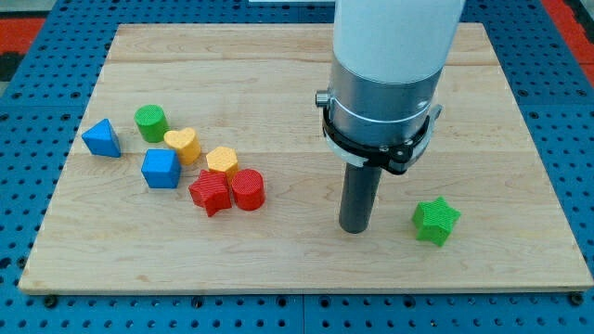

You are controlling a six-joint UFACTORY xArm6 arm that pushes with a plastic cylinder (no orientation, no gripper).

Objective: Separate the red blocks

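Where they touch, red star [210,192], red cylinder [248,189]

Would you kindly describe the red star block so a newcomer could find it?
On the wooden board, find the cluster of blocks at the view's left. At its lower edge lies the red star, touching the red cylinder on its right; only it is both red and pointed.

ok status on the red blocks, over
My tip right of cluster, clear of blocks. Red star and red cylinder touching, unseparated. Yellow block crowds them from above.
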